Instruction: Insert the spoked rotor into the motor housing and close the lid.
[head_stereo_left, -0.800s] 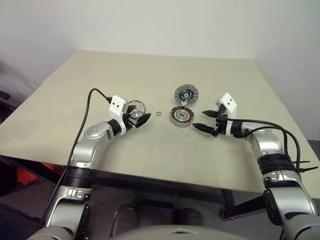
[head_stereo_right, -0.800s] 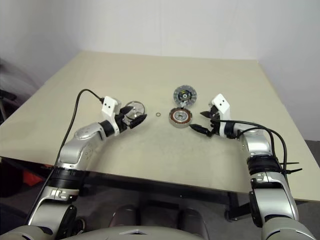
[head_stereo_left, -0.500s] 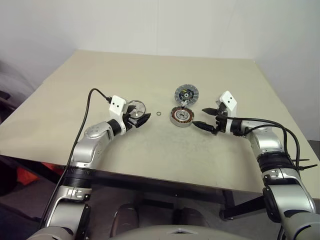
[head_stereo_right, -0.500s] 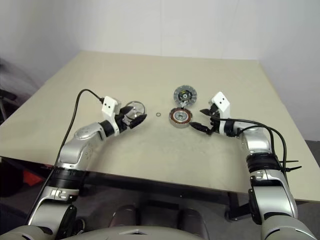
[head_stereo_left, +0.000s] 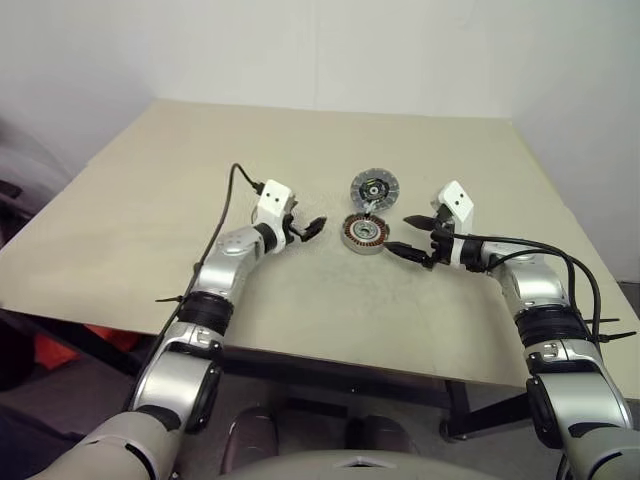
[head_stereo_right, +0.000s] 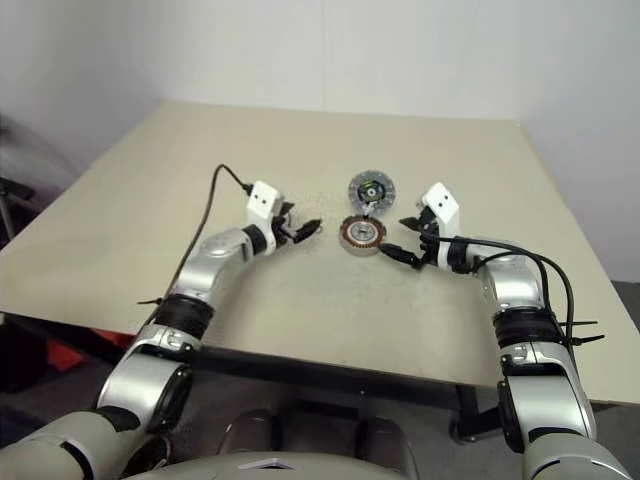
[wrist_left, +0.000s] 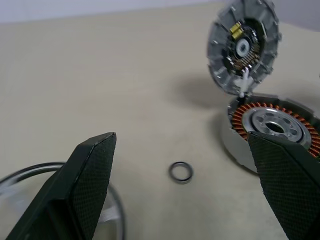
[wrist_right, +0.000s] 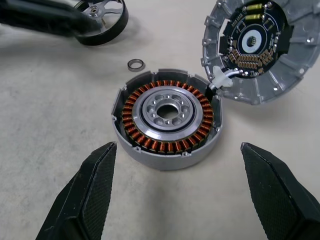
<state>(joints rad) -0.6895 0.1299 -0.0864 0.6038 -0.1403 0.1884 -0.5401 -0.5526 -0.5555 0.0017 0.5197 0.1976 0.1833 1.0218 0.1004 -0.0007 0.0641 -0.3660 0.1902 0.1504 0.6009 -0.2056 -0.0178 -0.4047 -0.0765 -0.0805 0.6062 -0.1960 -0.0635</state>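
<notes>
Right wrist view gives you the clearest look at the motor housing (wrist_right: 167, 120): it sits flat on the bench (head_stereo_left: 150, 200), copper windings ringing a silver hub, its top uncovered. The lid (wrist_right: 257, 47) stands tilted up at the housing's back edge, patterned rim and black centre facing forward, with a short white lead joining the two. A small loose washer ring (wrist_right: 135, 64) rests on the bench near the housing, between it and the spoked rotor (wrist_right: 102, 22). You can see the rotor lying flat on the bench, a little farther from the housing than the washer, with a dark finger of the left tool crossing in front of it.

Your right tool (head_stereo_left: 409, 236) hovers just beside the housing with its two fingers spread wide and nothing between them; the housing sits centred in the gap as seen from that wrist. Your left tool (head_stereo_left: 308, 226) is on the opposite side of the housing, near the washer, also spread wide and holding nothing.
</notes>
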